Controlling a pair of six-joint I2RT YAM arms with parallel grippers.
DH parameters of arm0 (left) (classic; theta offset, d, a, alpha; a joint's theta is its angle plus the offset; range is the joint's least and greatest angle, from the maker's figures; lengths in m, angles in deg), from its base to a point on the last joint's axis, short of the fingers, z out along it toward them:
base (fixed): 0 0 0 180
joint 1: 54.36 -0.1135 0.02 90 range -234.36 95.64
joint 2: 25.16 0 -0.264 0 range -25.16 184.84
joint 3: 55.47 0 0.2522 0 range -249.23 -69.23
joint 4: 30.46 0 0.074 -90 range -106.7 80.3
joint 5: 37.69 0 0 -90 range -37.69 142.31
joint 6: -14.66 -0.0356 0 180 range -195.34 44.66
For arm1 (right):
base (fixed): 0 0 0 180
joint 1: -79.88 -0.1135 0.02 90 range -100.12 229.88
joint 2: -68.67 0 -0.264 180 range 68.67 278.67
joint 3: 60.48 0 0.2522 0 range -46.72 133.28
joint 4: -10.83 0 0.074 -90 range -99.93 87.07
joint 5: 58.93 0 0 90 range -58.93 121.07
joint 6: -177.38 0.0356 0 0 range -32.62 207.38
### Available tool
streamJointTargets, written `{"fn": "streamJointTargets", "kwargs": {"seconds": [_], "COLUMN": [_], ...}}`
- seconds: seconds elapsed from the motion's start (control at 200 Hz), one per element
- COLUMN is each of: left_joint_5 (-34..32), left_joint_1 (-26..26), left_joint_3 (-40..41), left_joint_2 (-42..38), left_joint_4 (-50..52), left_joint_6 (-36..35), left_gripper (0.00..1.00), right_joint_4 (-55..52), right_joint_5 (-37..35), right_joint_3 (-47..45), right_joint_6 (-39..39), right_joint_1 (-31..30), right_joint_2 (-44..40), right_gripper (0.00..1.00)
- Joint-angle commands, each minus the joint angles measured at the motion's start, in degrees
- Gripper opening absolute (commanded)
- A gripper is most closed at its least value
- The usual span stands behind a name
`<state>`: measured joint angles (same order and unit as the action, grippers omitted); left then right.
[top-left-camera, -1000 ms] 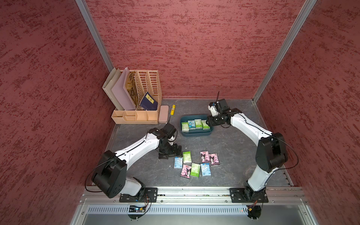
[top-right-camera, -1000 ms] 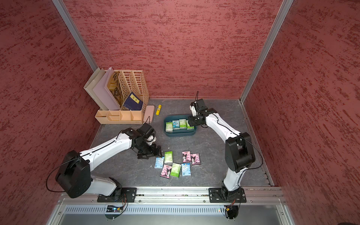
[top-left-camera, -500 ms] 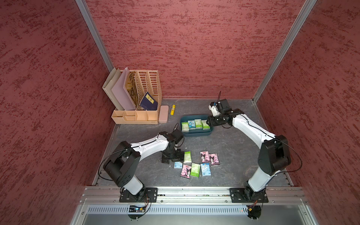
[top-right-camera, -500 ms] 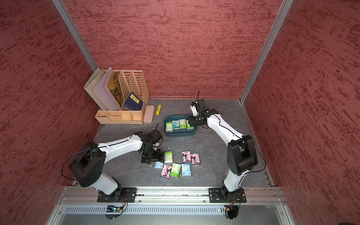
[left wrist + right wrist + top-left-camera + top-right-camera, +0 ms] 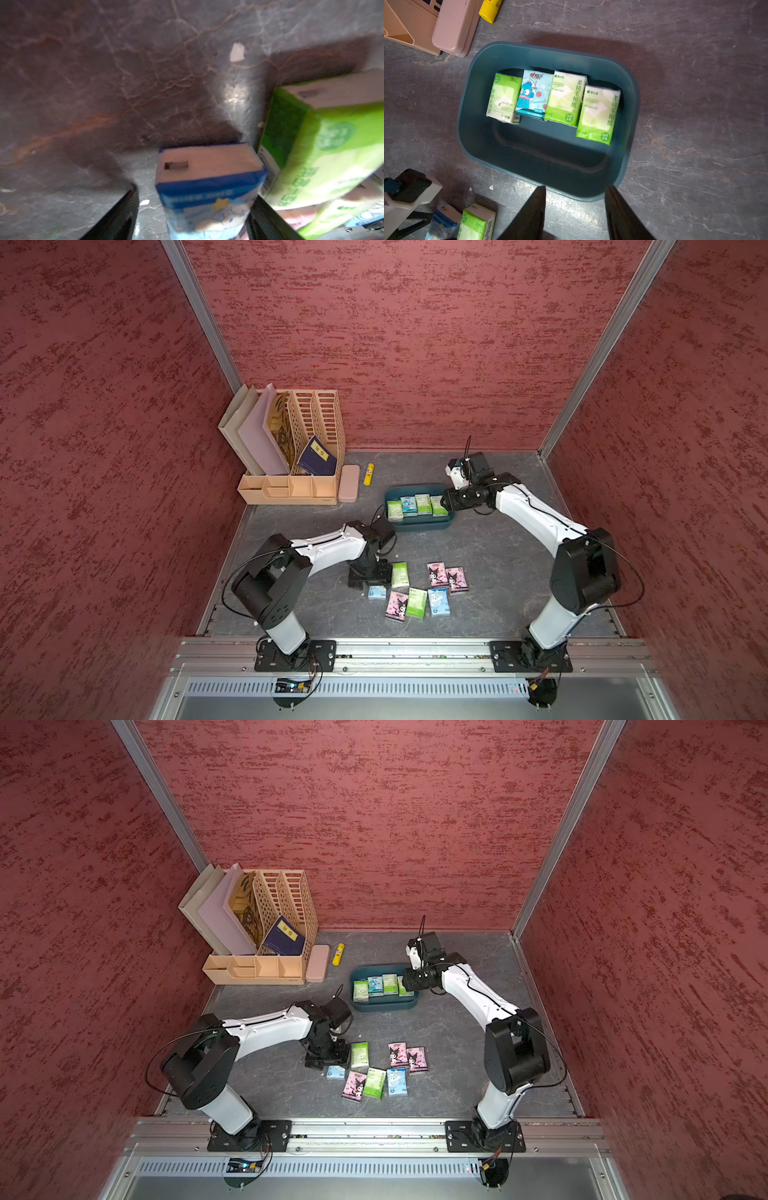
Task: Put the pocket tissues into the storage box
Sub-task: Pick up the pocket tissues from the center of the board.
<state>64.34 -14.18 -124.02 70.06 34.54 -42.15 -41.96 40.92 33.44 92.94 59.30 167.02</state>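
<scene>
The left gripper (image 5: 193,195) points down at the desk (image 5: 498,564) with its jaws apart, straddling a pale blue pack (image 5: 207,187) of the pocket tissues. The pack lies flat between the fingers (image 5: 120,216). A strip of bare desk shows between one finger and the pack, so the jaws stand open around it and nothing is clamped. A light green pack (image 5: 324,149) lies just beside the other finger; whether they touch cannot be told.

In both top views this gripper is at the left end of a loose cluster of packs near the middle of the desk's front edge. Going right from the two packs at the fingers come a pink pack (image 5: 436,573) and a second pink pack (image 5: 456,579) side by side. Closer to the front edge lies a row of three: a third pink pack (image 5: 397,606), a second green pack (image 5: 417,602) and a blue pack (image 5: 438,601).

The right gripper (image 5: 575,188) hangs above the right end of the storage box (image 5: 415,524), jaws parted with nothing between them. The box stands mid-desk toward the back edge, well apart from the cluster. Four packs (image 5: 564,97) lie in it in a row, three green and one blue, on the side toward the desk's back edge.

A beige organiser (image 5: 291,489) fills the back left corner. A pink case (image 5: 348,483) lies beside it, with a yellow tube (image 5: 368,474) beside the case.
</scene>
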Motion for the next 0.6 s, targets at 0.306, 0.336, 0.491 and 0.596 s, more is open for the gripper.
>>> {"fn": "streamJointTargets", "kwargs": {"seconds": [0.306, 0.336, 0.491, 0.596], "left_joint_5": [-1.2, -1.2, -1.3, -0.7], "left_joint_1": [-2.0, -2.3, -3.8, -5.9], "left_joint_3": [-1.4, -1.7, -3.9, -6.9], "left_joint_2": [-0.1, -0.2, -0.8, -1.8], "left_joint_4": [1.9, 2.1, 3.3, 4.3], "left_joint_6": [-2.5, -2.6, -4.4, -6.1], "left_gripper": [0.53, 0.53, 0.53, 0.53], "right_joint_4": [-1.1, -1.1, -1.2, -1.0], "right_joint_5": [-0.2, -0.3, -0.4, -0.4], "right_joint_3": [1.6, 1.7, 1.8, 1.8], "right_joint_6": [-0.5, -0.6, -0.5, -0.4], "right_joint_1": [-0.2, -0.2, -0.2, -0.2], "right_joint_2": [-0.8, -0.7, -0.8, -1.0], "right_gripper": [0.5, 0.5, 0.51, 0.51]}}
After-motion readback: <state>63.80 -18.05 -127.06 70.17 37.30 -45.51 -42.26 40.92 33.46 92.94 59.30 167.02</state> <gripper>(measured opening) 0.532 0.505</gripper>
